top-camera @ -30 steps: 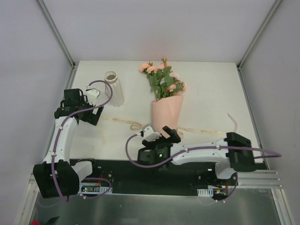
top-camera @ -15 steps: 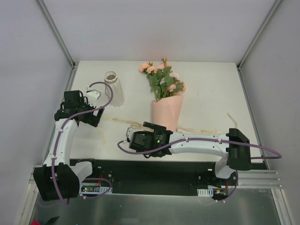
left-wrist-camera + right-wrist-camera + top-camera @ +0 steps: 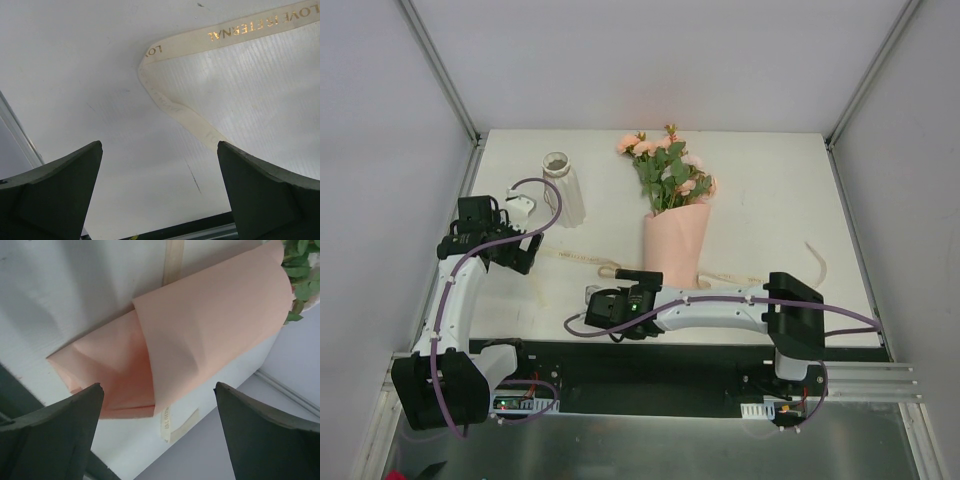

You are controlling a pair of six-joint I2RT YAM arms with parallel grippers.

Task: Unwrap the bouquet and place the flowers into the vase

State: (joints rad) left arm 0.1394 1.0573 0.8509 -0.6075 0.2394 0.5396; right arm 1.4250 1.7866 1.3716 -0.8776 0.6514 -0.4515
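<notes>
The bouquet lies in the middle of the table, its pale pink wrapping paper (image 3: 675,238) forming a cone with the flowers (image 3: 665,165) spilling out at the far end. In the right wrist view the paper's (image 3: 200,325) folded lower end fills the frame, with green leaves (image 3: 297,285) at the top right. A cream ribbon (image 3: 582,259) trails loose across the table under the cone. The white ribbed vase (image 3: 563,190) stands upright at the back left. My right gripper (image 3: 634,284) is open, just short of the cone's tip. My left gripper (image 3: 525,250) is open above the ribbon's (image 3: 175,106) left end.
Grey walls and metal rails enclose the white table (image 3: 770,190). A black strip (image 3: 650,365) carrying the arm bases runs along the near edge. The ribbon's far end (image 3: 817,262) curls up towards the right rail.
My right arm has swung its wrist left along the front edge, turning the gripper towards the cone's tip. The left arm has barely shifted. Both grippers stayed open.
</notes>
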